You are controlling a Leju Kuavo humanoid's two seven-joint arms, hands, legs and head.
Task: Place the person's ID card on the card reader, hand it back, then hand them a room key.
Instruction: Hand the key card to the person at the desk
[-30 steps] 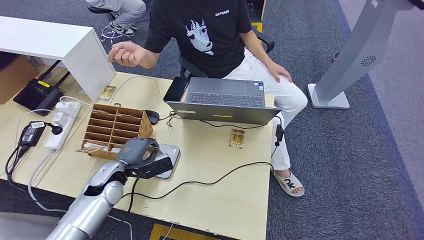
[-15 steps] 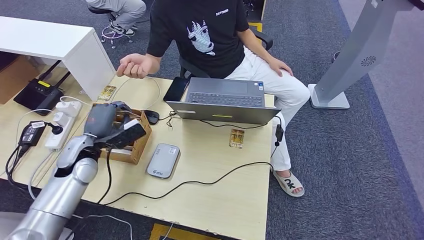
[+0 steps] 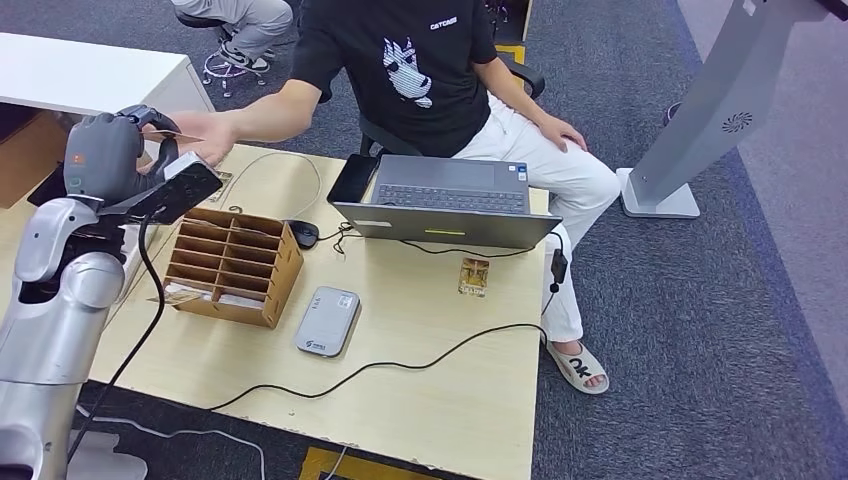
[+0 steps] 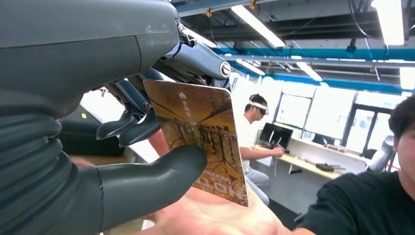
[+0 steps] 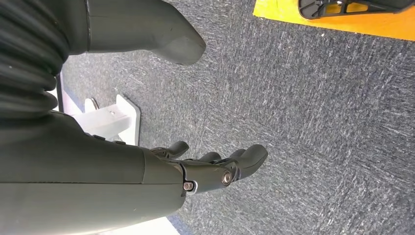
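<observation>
Grey thumb and dark fingers (image 4: 132, 128) of the left hand (image 3: 105, 158) were clamped on the ID card (image 4: 200, 139), thumb pressing one face, fingers behind the other. Card face was brown-gold with a tree-like pattern and an arrow mark near one edge. The card stood directly over the person's open palm (image 4: 215, 215); whether card and palm were touching could not be told. In the head view the card (image 3: 178, 135) showed as a thin edge between the left hand and the person's outstretched hand (image 3: 205, 140), at the far left of the table (image 3: 440, 390), above its far-left corner.

The right hand (image 5: 215, 169) hung over dark carpet, fingers apart and only slightly curled, holding nothing.

On the table: the card reader (image 3: 328, 320), a flat silver-grey unit, lay near the middle, nothing on it, just right of the cardboard slot organiser (image 3: 232, 265). A card lay at the organiser's near-left corner. An open laptop (image 3: 445, 200) sat at the far edge before the seated person in a black T-shirt. A small brownish card (image 3: 473, 276) lay right of centre, near the laptop. A black cable ran across the near part of the table.
</observation>
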